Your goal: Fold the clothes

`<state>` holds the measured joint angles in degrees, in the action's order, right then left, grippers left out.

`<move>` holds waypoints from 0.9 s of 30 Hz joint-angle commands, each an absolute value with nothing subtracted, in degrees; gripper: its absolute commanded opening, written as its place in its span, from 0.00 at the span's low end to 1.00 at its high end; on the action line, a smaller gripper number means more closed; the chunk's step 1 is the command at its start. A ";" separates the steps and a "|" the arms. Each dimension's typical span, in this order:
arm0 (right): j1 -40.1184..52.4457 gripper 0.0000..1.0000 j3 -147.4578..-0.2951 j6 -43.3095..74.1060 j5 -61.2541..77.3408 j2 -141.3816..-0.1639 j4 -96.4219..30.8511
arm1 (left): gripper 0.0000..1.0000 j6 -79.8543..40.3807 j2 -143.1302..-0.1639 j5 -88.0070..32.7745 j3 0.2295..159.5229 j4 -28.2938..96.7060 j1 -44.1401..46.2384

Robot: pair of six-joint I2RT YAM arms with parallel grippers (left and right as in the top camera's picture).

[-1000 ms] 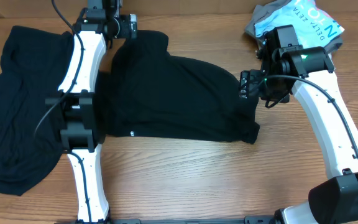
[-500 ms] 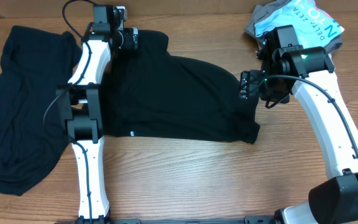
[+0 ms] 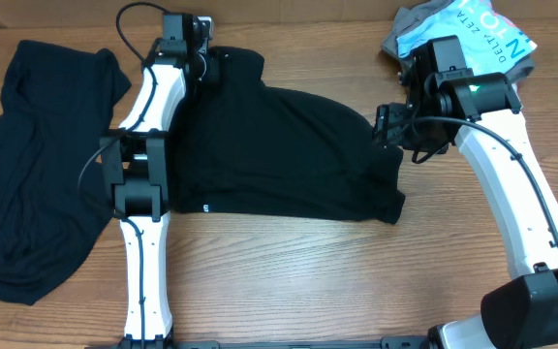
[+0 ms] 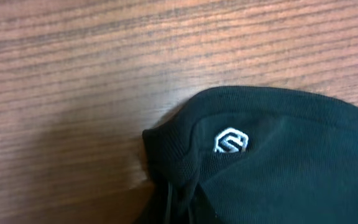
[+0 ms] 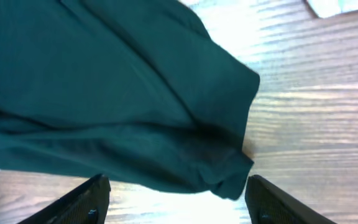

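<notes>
Two black shirts: centre shirt spread flat, second shirt crumpled at left
Fabric: thin, limp, light; likely best pinched at edges or corners
Right gripper: released, empty, over centre shirt's right edge
Left gripper: clenched on its far edge near logo

On the light blue garment bunched at the far right corner of the table, a small slanted line of print reads roughly "DELTA ZETA". Beside it are larger letters cut off by folds, of which only an "N" is sure. The left wrist view shows a white hexagonal logo with an S-like figure inside, stitched near the rim of the black shirt, with no words. A tiny white mark at that shirt's near hem is too small to read.
</notes>
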<state>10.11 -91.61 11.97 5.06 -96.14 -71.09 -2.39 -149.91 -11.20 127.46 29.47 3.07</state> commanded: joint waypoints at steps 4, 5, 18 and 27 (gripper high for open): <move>9.89 0.74 -92.53 10.79 4.51 -100.42 -66.26 | 0.04 -1.87 -147.00 -10.11 138.37 42.76 2.24; 9.89 0.74 -92.53 10.24 4.47 -101.36 -64.99 | 0.04 -1.87 -146.17 -9.39 140.00 45.52 2.13; 9.87 0.74 -92.53 7.60 -0.56 -112.64 -49.47 | 0.04 -1.85 -131.31 -8.49 149.86 74.41 4.03; 9.87 0.79 -92.53 7.40 4.23 -121.05 -46.54 | 0.04 -1.83 -129.75 -8.40 149.73 84.97 6.48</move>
<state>10.13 -91.61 7.90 1.58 -119.77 -46.98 -2.37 -129.64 -8.93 149.18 83.26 5.45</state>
